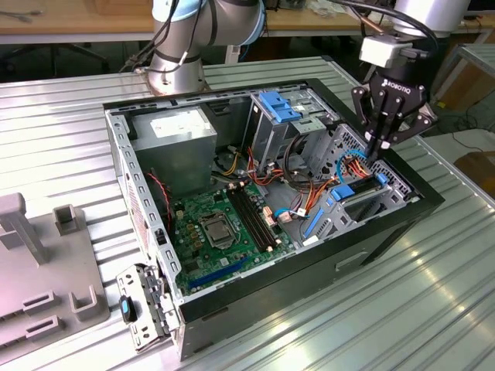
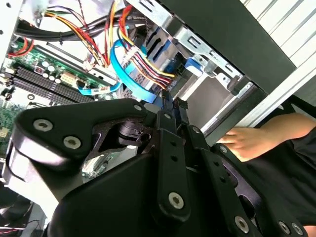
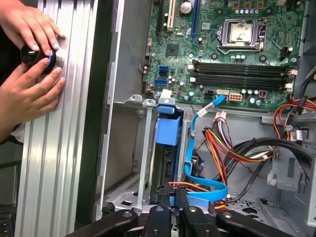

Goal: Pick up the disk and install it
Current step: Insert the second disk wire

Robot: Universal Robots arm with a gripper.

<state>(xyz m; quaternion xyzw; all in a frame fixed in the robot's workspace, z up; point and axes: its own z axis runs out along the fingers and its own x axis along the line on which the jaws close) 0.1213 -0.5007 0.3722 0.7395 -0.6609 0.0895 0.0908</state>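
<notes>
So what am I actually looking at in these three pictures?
A robot arm is working inside an open black computer case that lies on a ribbed metal table. The exterior view is taken from a camera off the arm. The two wrist views come from cameras riding on the arm, so they look past its black gripper. Inside the case are a green motherboard and bundles of coloured cables. The gripper has reached into the drive bay, right at the blue cable and coloured wires by the dark grey disk in a bright blue plastic carrier, which sits in the grey metal bay. I cannot tell whether the gripper grips anything there. In the first wrist view, a person's hands rest on the table around a round black knob.
</notes>
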